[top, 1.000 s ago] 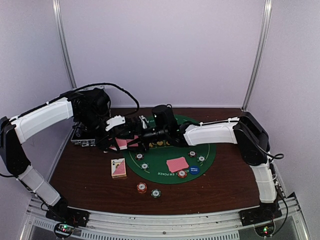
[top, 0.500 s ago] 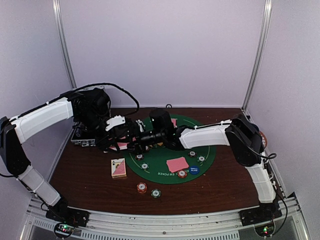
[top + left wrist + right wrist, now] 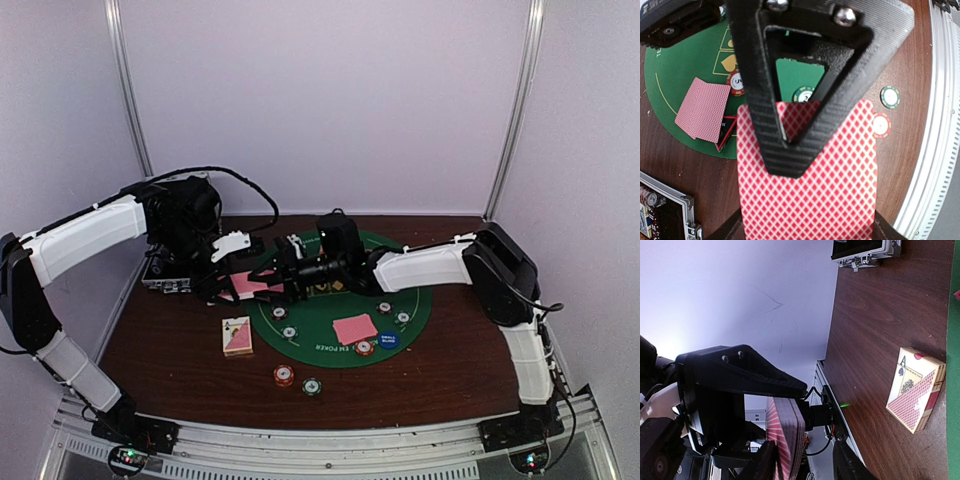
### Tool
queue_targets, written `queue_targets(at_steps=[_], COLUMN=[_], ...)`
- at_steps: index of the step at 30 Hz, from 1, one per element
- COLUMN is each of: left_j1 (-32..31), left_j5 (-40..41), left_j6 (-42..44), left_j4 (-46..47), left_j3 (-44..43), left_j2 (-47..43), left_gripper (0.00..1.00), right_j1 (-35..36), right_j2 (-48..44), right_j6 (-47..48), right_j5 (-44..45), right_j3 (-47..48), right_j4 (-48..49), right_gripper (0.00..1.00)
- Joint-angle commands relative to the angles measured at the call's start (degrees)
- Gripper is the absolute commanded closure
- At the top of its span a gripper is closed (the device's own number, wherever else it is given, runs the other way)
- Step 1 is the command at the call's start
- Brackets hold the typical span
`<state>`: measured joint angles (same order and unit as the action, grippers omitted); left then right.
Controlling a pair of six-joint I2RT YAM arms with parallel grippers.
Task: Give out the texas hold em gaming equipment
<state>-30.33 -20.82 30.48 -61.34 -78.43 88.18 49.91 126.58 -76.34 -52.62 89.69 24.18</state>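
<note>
Left fingers [image 3: 790, 162] clench the pink-backed deck [image 3: 810, 200] above the left side of the counter [image 3: 180, 340]; right fingers [image 3: 762, 462] straddle its edge, unclamped (a gap shows). Pinching there could drag several cards out together.

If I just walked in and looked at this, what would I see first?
Probably the stack of red-backed cards, pinched in the left arm's fingers above the table near the left edge of the round green mat. The right arm's fingers reach in from the other side, open around the stack's edge. A red-and-white chip and a green chip lie on the wood in front of the mat.
</note>
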Motion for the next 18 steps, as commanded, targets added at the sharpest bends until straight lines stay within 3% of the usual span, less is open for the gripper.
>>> queue_targets(at_steps=[1,3,18], left_j1=[0.27,0.27,0.22], left_j5=[-0.89,-0.81,-0.06], left_j6=[0.28,0.28,0.55], left_j4=[1.69,1.75,1.75], left_j3=[-1.15,-1.11,-0.41], left_j2=[-0.98,-0.91,-1.16], left_gripper=[1.00,1.00,1.00], right_j1=[-0.65,-0.76,-2.41], right_j2=[-3.91,-4.65,-9.00], right_j6=[1.15,0.80,-0.60], right_j5=[-0.75,-0.88,-2.75], right_j3=[-1.29,-1.55,-4.56], right_j4=[-1.33,-1.06,-0.92], right_gripper=[0.64,0.72,1.00])
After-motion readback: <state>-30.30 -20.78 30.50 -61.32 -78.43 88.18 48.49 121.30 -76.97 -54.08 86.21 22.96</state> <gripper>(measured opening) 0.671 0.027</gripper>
